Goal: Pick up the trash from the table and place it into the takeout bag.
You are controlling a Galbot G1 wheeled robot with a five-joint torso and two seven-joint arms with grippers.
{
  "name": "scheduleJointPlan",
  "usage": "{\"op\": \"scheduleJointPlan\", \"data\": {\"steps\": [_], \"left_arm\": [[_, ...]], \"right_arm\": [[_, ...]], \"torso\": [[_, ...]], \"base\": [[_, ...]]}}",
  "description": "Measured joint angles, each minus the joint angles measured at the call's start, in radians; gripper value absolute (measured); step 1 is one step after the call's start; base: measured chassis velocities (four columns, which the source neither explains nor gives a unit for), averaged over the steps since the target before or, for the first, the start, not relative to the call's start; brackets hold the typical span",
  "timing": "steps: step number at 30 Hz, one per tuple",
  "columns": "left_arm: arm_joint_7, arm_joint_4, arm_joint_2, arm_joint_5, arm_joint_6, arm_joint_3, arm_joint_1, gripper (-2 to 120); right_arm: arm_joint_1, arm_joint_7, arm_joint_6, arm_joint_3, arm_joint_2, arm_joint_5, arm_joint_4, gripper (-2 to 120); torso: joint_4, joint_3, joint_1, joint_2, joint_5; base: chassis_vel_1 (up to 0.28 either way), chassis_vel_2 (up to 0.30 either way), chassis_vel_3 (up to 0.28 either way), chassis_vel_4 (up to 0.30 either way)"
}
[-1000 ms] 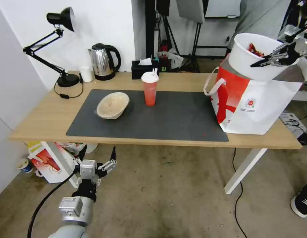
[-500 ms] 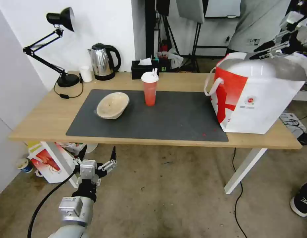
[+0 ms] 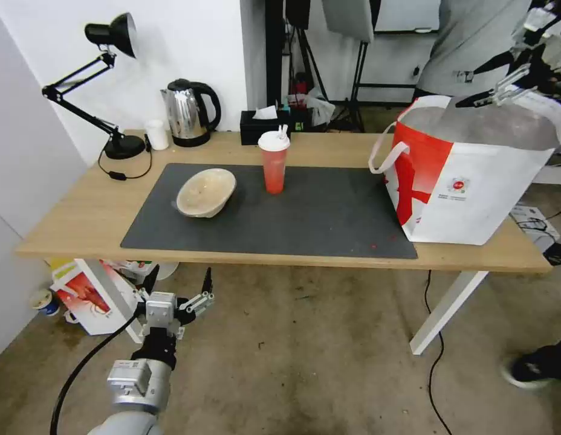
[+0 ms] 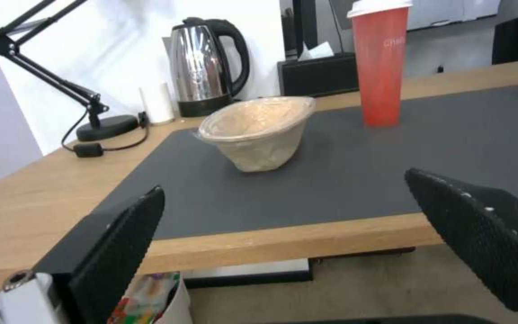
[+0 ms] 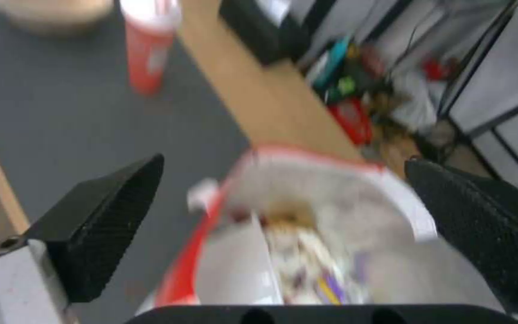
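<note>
Head view: right gripper (image 3: 504, 81) spread, empty, above takeout bag (image 3: 468, 181) at table (image 3: 75, 223) right end | left gripper (image 3: 178, 290) spread below front edge | beige bowl (image 3: 206, 191), red cup (image 3: 274, 163) mid-mat: likely light, thin-walled; bowl by rim, cup by body, gently.

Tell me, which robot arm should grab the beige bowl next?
Probably the left. The left gripper hangs open below the table's near edge, close to the beige bowl. The right gripper is open above the takeout bag.

Open mat (image 3: 329, 217) between red cup (image 3: 274, 162) and takeout bag (image 3: 468, 175), wide enough for a hand. Beige bowl (image 3: 206, 191) near the cup's left. Kettle (image 3: 188, 112), lamp (image 3: 111, 84), tissue box (image 3: 263, 125) crowding the worktop's (image 3: 69, 223) rear edge.
</note>
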Motion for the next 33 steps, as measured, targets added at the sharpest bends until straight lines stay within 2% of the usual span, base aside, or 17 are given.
{"op": "scheduleJointPlan", "data": {"steps": [4, 5, 7, 10, 13, 22, 26, 27, 30, 32, 33], "left_arm": [[0.000, 0.000, 0.000, 0.000, 0.000, 0.000, 0.000, 100], [0.000, 0.000, 0.000, 0.000, 0.000, 0.000, 0.000, 100], [0.000, 0.000, 0.000, 0.000, 0.000, 0.000, 0.000, 100], [0.000, 0.000, 0.000, 0.000, 0.000, 0.000, 0.000, 100], [0.000, 0.000, 0.000, 0.000, 0.000, 0.000, 0.000, 100], [0.000, 0.000, 0.000, 0.000, 0.000, 0.000, 0.000, 100], [0.000, 0.000, 0.000, 0.000, 0.000, 0.000, 0.000, 100], [0.000, 0.000, 0.000, 0.000, 0.000, 0.000, 0.000, 100], [0.000, 0.000, 0.000, 0.000, 0.000, 0.000, 0.000, 100], [0.000, 0.000, 0.000, 0.000, 0.000, 0.000, 0.000, 100], [0.000, 0.000, 0.000, 0.000, 0.000, 0.000, 0.000, 100]], "right_arm": [[0.034, 0.195, 0.050, 0.019, 0.042, 0.119, 0.141, 100], [0.034, 0.195, 0.050, 0.019, 0.042, 0.119, 0.141, 100], [0.043, 0.310, 0.097, 0.027, 0.071, 0.148, 0.218, 100], [0.043, 0.328, 0.105, 0.029, 0.075, 0.150, 0.231, 100], [0.044, 0.451, 0.166, 0.039, 0.112, 0.168, 0.321, 100], [0.046, 0.529, 0.201, 0.049, 0.145, 0.172, 0.383, 100], [0.046, 0.532, 0.203, 0.049, 0.147, 0.172, 0.386, 100], [0.065, 0.584, 0.221, 0.053, 0.180, 0.172, 0.436, 100], [0.072, 0.601, 0.227, 0.054, 0.189, 0.172, 0.449, 100], [0.085, 0.666, 0.246, 0.067, 0.224, 0.173, 0.502, 100], [0.085, 0.666, 0.246, 0.067, 0.224, 0.173, 0.502, 100]], "torso": [[-0.0002, 0.000, 0.000, 0.000, 0.0000], [-0.0002, 0.000, 0.000, 0.000, 0.0000], [-0.0003, 0.000, 0.000, 0.000, -0.0001], [-0.0004, 0.000, 0.000, 0.000, 0.0000], [-0.0001, 0.000, 0.000, 0.000, 0.0000], [-0.0004, 0.000, 0.000, 0.000, 0.0004], [-0.0004, 0.000, 0.000, 0.000, 0.0005], [0.0000, 0.000, 0.000, 0.000, 0.0000], [-0.0004, 0.000, 0.000, 0.000, 0.0003], [-0.0003, 0.000, 0.000, 0.000, 0.0001], [-0.0003, 0.000, 0.000, 0.000, 0.0001]], "base": [[0.000, 0.000, 0.000, 0.000], [0.000, 0.000, 0.000, 0.000], [0.000, 0.000, 0.000, 0.000], [0.000, 0.000, 0.000, 0.000], [0.000, 0.000, 0.000, 0.000], [0.000, 0.000, 0.000, 0.000], [0.000, 0.000, 0.000, 0.000], [0.000, 0.000, 0.000, 0.000], [0.000, 0.000, 0.000, 0.000], [0.000, 0.000, 0.000, 0.000], [0.000, 0.000, 0.000, 0.000]]}}
